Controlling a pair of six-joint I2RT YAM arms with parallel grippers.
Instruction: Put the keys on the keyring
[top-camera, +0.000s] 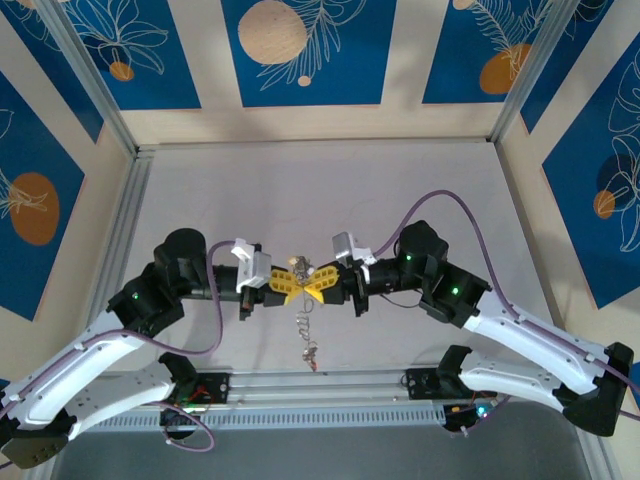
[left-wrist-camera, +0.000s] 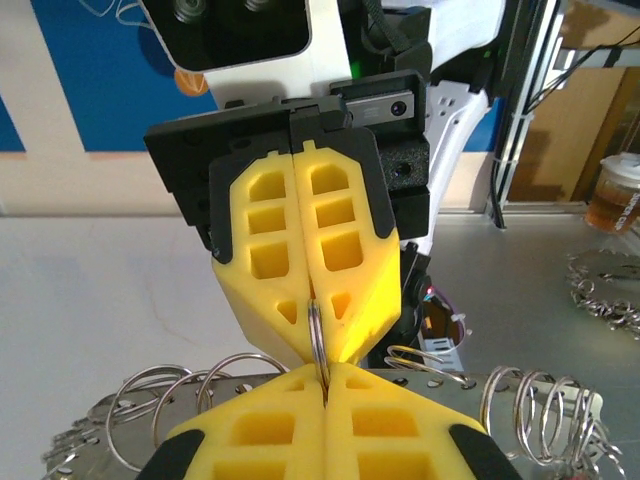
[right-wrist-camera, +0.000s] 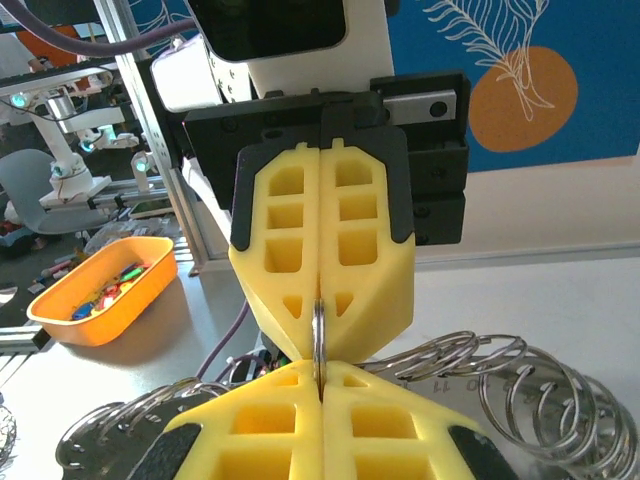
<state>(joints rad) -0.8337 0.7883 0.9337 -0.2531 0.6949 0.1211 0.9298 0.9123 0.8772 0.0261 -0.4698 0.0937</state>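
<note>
I see left pincer and right pincer tip to tip over the counter, both clamped shut on the keyring between them.

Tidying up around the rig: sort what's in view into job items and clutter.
Job: keyring, pinched between the left pincer and the right pincer.
Lying about: orange tray, drink cup.

Bright yellow fingers, black-trimmed, on left gripper and right gripper; silver-grey, that thin wire keyring. Deep blue wall panels show white leaf outlines and orange discs.
</note>
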